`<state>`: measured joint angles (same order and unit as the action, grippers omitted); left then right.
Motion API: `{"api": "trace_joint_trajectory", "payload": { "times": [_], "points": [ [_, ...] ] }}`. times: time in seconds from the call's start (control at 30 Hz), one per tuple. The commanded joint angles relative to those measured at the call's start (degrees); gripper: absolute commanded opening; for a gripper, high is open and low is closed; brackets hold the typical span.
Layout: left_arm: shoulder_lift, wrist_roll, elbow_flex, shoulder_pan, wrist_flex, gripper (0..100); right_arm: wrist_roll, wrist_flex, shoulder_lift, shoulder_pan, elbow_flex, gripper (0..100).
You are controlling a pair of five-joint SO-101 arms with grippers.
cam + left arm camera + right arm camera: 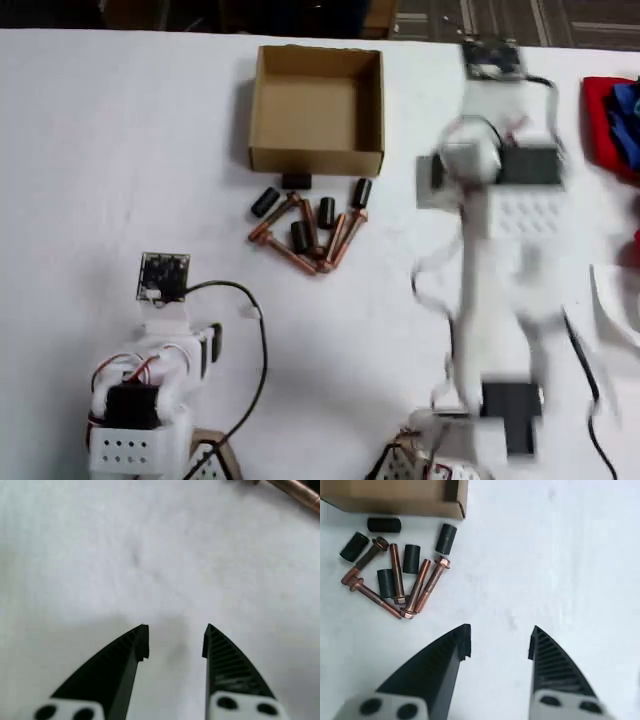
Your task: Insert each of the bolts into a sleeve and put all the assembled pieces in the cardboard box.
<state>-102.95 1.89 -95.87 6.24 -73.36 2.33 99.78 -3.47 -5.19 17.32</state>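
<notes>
An open, empty cardboard box [316, 105] stands at the back middle of the table; its front corner [395, 497] shows in the right wrist view. Just in front of it lie several copper bolts [310, 238] [395, 582] in a loose fan, with several black sleeves [326, 211] [411, 558] scattered among them, all separate. My right gripper [499, 642] is open and empty over bare cloth beside the pile; its arm [490, 260] stretches up the right side. My left gripper [175, 642] is open and empty above bare cloth, one bolt [295, 490] ahead of it. The left arm [150, 385] sits folded at the front left.
A white cloth [120, 150] covers the table. Red and blue items [612, 115] lie at the right edge, with a white curved object [615, 305] below them. A black cable [255, 330] loops from the left arm. Bare cloth lies left of the box.
</notes>
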Motion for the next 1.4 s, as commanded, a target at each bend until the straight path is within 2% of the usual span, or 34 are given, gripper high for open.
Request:
{"api": "trace_joint_trajectory", "payload": {
  "times": [0.0,0.07,0.2,0.5,0.67,0.83,1.03,1.27,1.37],
  "points": [
    [-1.3,0.4,-1.2,0.4,-0.2,20,0.9,1.2,13.1,-4.0,6.8,18.3],
    [-1.3,0.4,-1.2,0.4,-0.2,20,3.2,1.2,19.0,-6.1,9.2,18.5],
    [-1.3,0.4,-1.2,0.4,-0.2,20,3.1,1.2,30.3,-8.3,16.7,22.6],
    [-1.3,0.4,-1.2,0.4,-0.2,20,-3.5,1.2,48.1,-9.9,34.5,23.0],
    [-1.3,0.4,-1.2,0.4,-0.2,20,-10.1,1.2,52.4,-12.1,39.2,22.9],
    [-1.3,0.4,-1.2,0.4,-0.2,20,-11.7,1.2,54.9,-14.0,42.8,22.9],
    [-1.3,0.4,-1.2,0.4,-0.2,20,-19.8,1.2,59.6,-10.0,47.1,22.9],
    [-1.3,0.4,-1.2,0.4,-0.2,20,-20.1,1.2,65.9,-9.5,52.8,22.9],
    [-1.3,0.4,-1.2,0.4,-0.2,20,-18.1,1.2,68.1,-9.9,57.2,22.9]
  ]
}}
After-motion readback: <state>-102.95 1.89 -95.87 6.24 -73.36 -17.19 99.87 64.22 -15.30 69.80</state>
